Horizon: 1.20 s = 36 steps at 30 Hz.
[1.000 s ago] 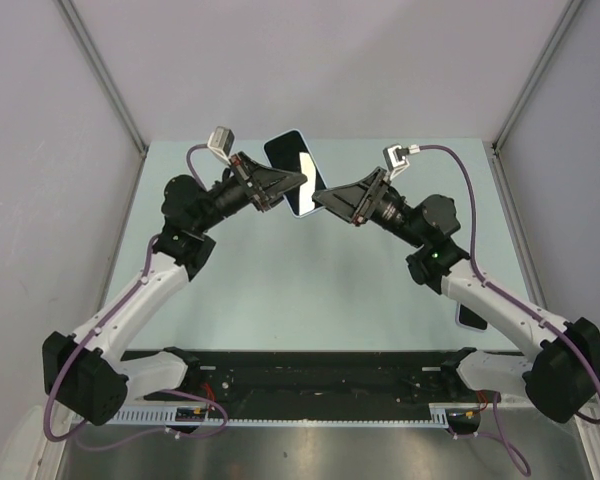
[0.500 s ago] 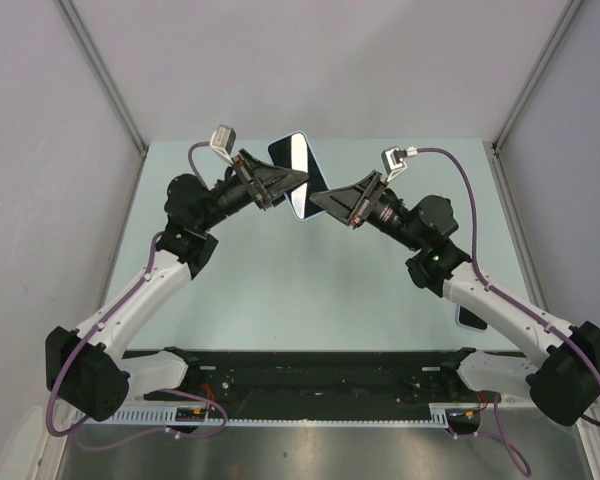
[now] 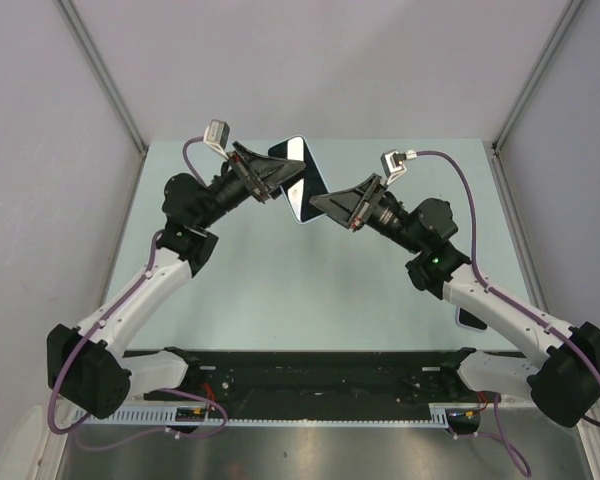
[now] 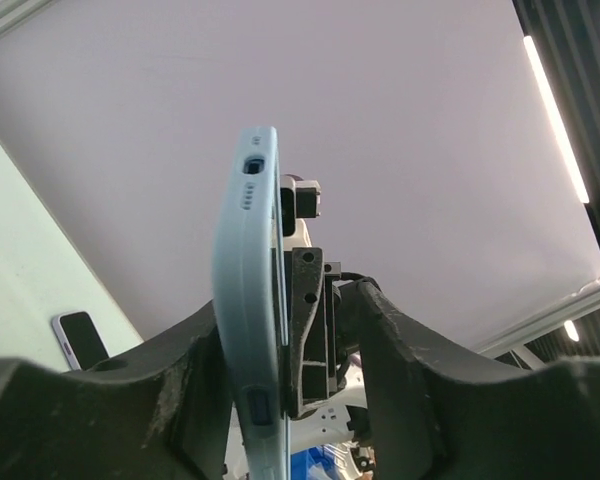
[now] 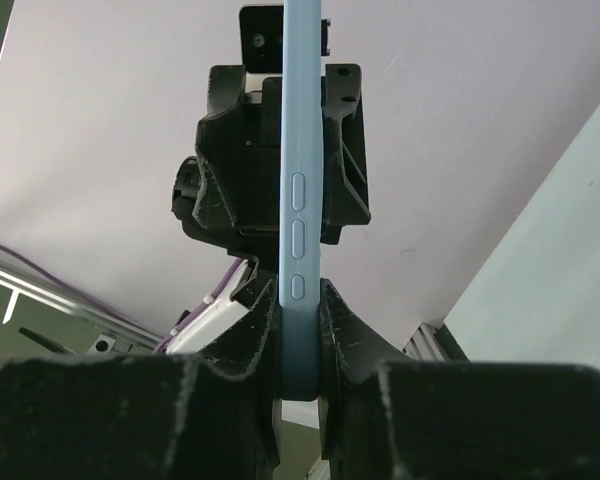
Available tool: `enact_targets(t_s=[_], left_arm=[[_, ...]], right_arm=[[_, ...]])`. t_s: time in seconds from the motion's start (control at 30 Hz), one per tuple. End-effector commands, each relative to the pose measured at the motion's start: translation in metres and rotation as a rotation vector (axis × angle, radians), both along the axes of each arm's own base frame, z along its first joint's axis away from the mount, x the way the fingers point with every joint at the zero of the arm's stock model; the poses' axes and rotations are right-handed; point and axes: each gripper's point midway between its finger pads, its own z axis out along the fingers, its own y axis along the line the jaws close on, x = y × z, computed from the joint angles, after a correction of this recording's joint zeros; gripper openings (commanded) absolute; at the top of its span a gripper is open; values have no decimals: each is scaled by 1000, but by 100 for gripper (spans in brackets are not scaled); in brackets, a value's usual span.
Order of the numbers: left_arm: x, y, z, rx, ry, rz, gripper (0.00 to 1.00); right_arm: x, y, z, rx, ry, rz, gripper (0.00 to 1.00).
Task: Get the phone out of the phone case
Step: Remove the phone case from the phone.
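2 arms meet in the air over the far middle of the table, with the phone held up between them, tilted with its screen facing roughly up at the top camera. as far as i can tell the task is maybe at the halfway setup stage. the phone's been lifted and gripped, but it isn't out yet. in the left wrist view the light blue phone case wraps the whole edge, port and speaker holes at the top, with no gap i can spot. so the actual peeling or pushing out is all left to do.

pose: the left arm reaches in from the left, elbow bent, wrist angled up and to the right. the right arm mirrors it from the other side, wrist pointing up-left at the same spot.

the right gripper is pinching the case by its button edge, with a pad tight on each face. the left gripper has its jaws spread around the opposite end. one finger sits close to the case back, the other is clearly apart from it, so i'd call that a loose straddle and not a grip.

1 more phone-like slab lies flat on the table by the right arm, well apart from all this.
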Motion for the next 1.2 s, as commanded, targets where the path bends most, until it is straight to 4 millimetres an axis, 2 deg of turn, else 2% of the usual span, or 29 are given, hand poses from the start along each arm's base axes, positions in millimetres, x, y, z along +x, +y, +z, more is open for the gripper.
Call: enact_targets(t_s=[0.0,0.03,0.07,0.13,0.17,0.27,0.33,0.37,0.4,0.47,0.5,0.63,0.9,1.07,1.1,1.17], left_arm=[[-3,1,24,-34,-72,9,50],[-2,0,23,-33,-70,8,50],[-2,0,23,-34,-69,9,44],[-1,-3,22,-31,-65,3,19],[-1,-3,22,-32,-63,1,0],[0,-2,22,-39,-59,4,0],[0,1,23,-45,-57,14,0],[0,2,22,-46,-56,17,0],[1,4,21,-46,-50,23,0],[-1,6,22,-47,-49,28,0],[0,7,21,-47,-46,35,0],[-1,10,23,-55,-46,42,0],[-2,12,30,-68,-52,46,0],[-2,13,30,-68,-52,48,0],[-2,12,29,-68,-49,45,0],[-2,13,30,-76,-49,45,0]], right_arm=[[-10,-6,35,93,-99,1,0],[-11,-6,35,93,-98,3,0],[-11,-5,33,92,-93,4,0],[-11,-5,33,93,-91,6,0],[-10,-5,33,93,-90,3,0],[-10,-4,29,81,-84,11,0],[-7,-12,29,70,-88,5,23],[-4,-14,21,35,-68,-5,35],[-3,-26,27,31,-83,-40,54],[-1,-35,20,-2,-68,-77,65],[-3,-44,25,7,-80,-97,73],[-6,-50,15,11,-62,-92,75],[-13,-35,7,63,-64,10,70],[-13,-30,9,87,-71,28,53],[-12,-30,9,91,-68,31,46],[-13,-31,14,123,-70,37,39]])
